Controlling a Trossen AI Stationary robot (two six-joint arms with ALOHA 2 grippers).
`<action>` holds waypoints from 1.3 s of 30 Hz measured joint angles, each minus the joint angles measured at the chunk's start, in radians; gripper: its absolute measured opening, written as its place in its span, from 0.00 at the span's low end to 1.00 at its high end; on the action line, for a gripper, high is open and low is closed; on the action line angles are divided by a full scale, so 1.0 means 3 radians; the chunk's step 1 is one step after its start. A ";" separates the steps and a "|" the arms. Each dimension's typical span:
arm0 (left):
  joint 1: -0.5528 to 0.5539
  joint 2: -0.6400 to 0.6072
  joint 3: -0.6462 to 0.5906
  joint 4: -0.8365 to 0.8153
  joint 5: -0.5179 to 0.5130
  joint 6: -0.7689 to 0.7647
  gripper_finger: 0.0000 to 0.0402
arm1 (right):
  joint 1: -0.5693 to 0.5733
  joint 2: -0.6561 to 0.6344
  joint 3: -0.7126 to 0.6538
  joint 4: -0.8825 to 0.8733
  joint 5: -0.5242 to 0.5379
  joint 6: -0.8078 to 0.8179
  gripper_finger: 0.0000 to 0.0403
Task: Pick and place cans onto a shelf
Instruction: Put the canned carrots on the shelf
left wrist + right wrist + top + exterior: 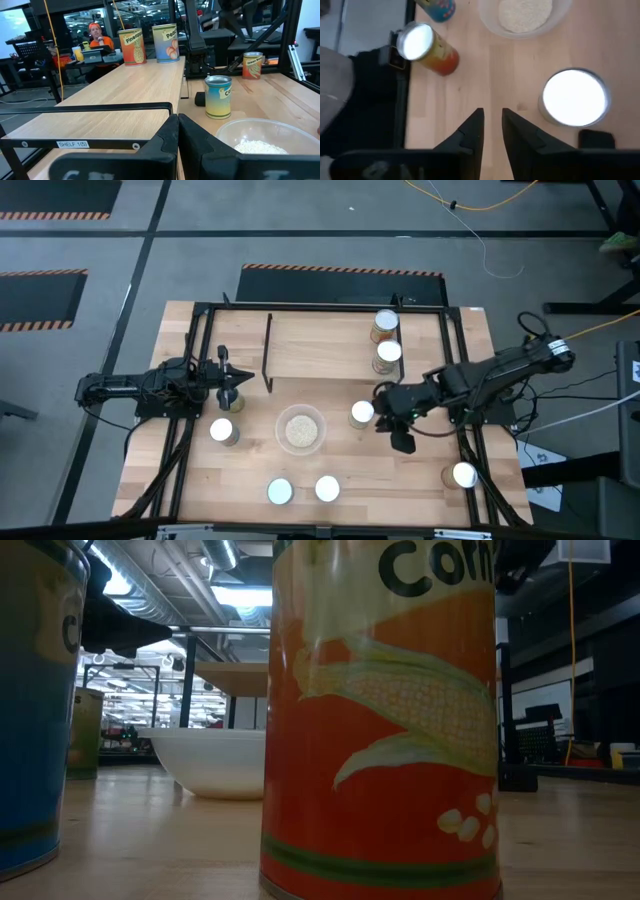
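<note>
2 cans, a pineapple can (133, 46) and a peach can (166, 43), already stand on the shelf (100, 107). 6 more show on the bench (340, 465). The right hand (390, 420) hovers just beside a white-topped can (362, 413), its fingers nearly together and gripping nothing. The left hand (232, 377) waits clenched and empty by the shelf's end. I judge the job barely a quarter done, this can likely next.

My right gripper (390, 423) hovers just at four o'clock of a can (362, 413), holding nothing, near the bowl (300, 430).
</note>
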 joint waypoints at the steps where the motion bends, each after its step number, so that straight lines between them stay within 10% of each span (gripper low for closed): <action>1: 0.0000 -0.0001 0.0000 0.0000 0.0000 0.0000 0.00 | -0.0001 0.0000 -0.0049 0.0071 0.0006 -0.0065 0.18; 39: 0.0001 0.0000 0.0001 0.0000 0.0000 0.0000 0.00 | -0.0001 0.0410 -0.0519 0.0794 0.0268 -0.0937 0.18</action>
